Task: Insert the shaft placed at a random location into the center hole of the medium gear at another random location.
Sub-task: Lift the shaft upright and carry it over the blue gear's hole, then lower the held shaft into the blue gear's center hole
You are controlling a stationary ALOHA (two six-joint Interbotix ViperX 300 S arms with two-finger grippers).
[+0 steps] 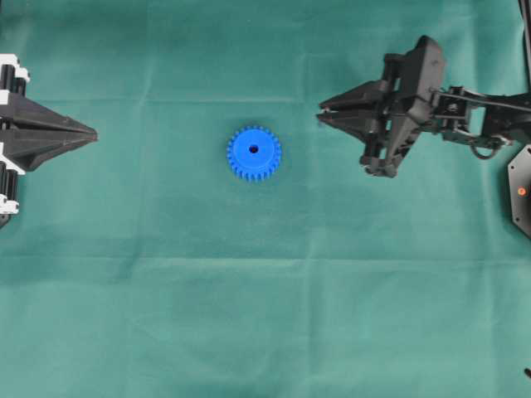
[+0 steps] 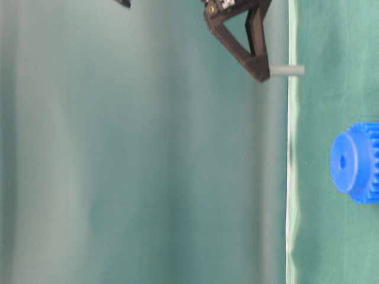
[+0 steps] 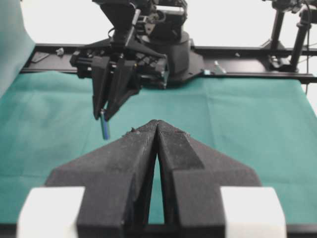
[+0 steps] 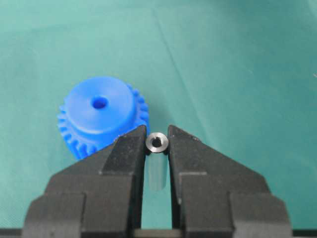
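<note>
Left edge of the overhead view: your left gripper (image 1: 93, 133) sits high over the table (image 1: 166, 315), fingers pressed together, holding nothing, well apart from the work.

Centre: the medium gear (image 1: 254, 152) lies flat on the green cloth, hub up, the center hole (image 1: 253, 150) facing upward and unobstructed. It looks like light plastic with nothing pinning it, so it would likely skate if pushed sideways.

Right: your right gripper (image 1: 320, 114) hangs above the table, to the right of the gear and clear of it. Its fingers (image 4: 130, 148) are nearly closed, pinching the shaft (image 4: 157, 143) between the tips. In the left wrist view the pin hangs below the fingertips, roughly upright, perhaps slightly tilted.

Handling judgement: the shaft is stiff, smooth metal, small and probably slippery in the pads; it may rotate if the tip catches the hub. The hold is at the upper end, leaving the lower length free for entry, which suits insertion. Come down straight over the hole, gently.
</note>
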